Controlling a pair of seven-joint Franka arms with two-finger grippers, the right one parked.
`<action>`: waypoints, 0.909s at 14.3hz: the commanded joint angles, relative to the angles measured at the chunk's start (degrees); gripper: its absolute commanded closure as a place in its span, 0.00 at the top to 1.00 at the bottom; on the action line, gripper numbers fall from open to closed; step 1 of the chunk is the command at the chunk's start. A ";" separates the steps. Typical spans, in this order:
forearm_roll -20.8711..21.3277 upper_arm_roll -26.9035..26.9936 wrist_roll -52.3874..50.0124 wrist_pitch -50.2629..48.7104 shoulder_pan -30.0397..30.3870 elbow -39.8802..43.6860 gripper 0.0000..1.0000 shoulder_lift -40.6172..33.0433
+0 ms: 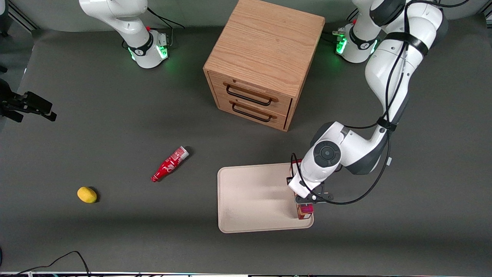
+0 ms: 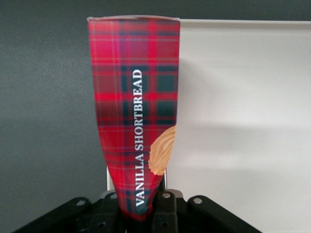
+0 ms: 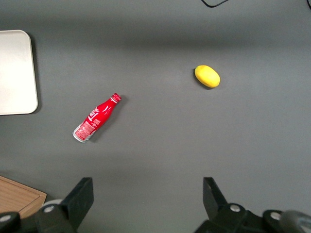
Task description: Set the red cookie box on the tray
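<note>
Clerk: Item one, box (image 1: 305, 211). Location?

Checker: Clamped in the gripper (image 1: 306, 200), the jaws closed on its broad faces. It sits over the tray (image 1: 246, 200) at the edge toward the working arm's end. The wrist view shows tartan print and a cookie picture.

Clerk: Long axis?

Checker: It runs along that tray edge, from nearer the front camera to farther from it. The box reaches out past the fingertips on both sides, and the arm hides the middle in the front view.

Clerk: Over tray or table?

Checker: Mostly tray. In the wrist view, the box (image 2: 133, 97) has beige tray (image 2: 243, 121) on one flank and grey table (image 2: 48, 121) on the other, so it rides just about on the rim. Whether it touches the tray or hangs just above cannot be told.

Clerk: Judgement on the next move?

Checker: Probably letting go right here. A release here risks one long edge resting on the rim.

Clerk: Item two, surface and room.

Checker: Tray flat and bare, with plenty of space. Bottle (image 1: 169, 164) and lemon (image 1: 87, 194) lie well apart, toward the parked arm's end. Cabinet (image 1: 265, 57) stands farther from the camera, clear of the path.
</note>
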 commanded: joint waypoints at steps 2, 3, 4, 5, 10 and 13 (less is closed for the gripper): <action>1.57 0.22 -1.75 0.77 -0.14 -0.77 0.97 -0.83; 1.57 0.22 -1.75 0.68 0.03 -0.77 1.00 -0.83; 1.49 0.22 -1.83 0.68 0.12 -0.77 1.00 -0.91; 1.23 0.22 -1.84 -0.10 0.30 -0.77 1.00 -1.26; 0.52 -0.57 -3.42 -10.64 1.09 -0.07 1.00 -7.22; -6.66 -0.05 -1.76 -17.14 1.44 -0.07 1.00 -14.78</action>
